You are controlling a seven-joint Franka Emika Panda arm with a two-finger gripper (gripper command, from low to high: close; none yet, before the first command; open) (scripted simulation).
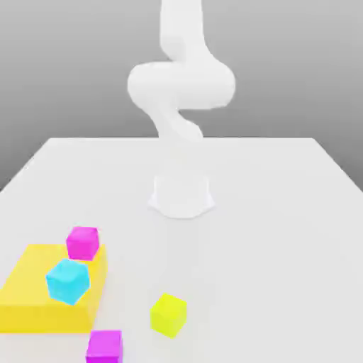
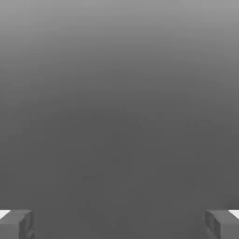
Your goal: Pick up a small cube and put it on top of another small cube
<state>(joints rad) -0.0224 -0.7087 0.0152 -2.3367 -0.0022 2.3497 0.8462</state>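
Note:
The small lime-yellow cube (image 1: 169, 315) rests on the white table near the front, a little to the exterior view's left of centre. A magenta cube (image 1: 83, 242) and a cyan cube (image 1: 68, 281) sit on a large flat golden-yellow block (image 1: 28, 298). Another magenta cube (image 1: 104, 347) lies on the table at the front edge of the picture. In the hand view my gripper (image 2: 119, 225) is open, its two grey fingertips (image 2: 16, 225) far apart, with nothing between them and plain grey background beyond.
The white arm (image 1: 181, 85) rises from its round base (image 1: 181, 195) at the table's middle and bends upward out of the picture. The white table (image 1: 283, 248) stretches wide to the exterior view's right of the cubes.

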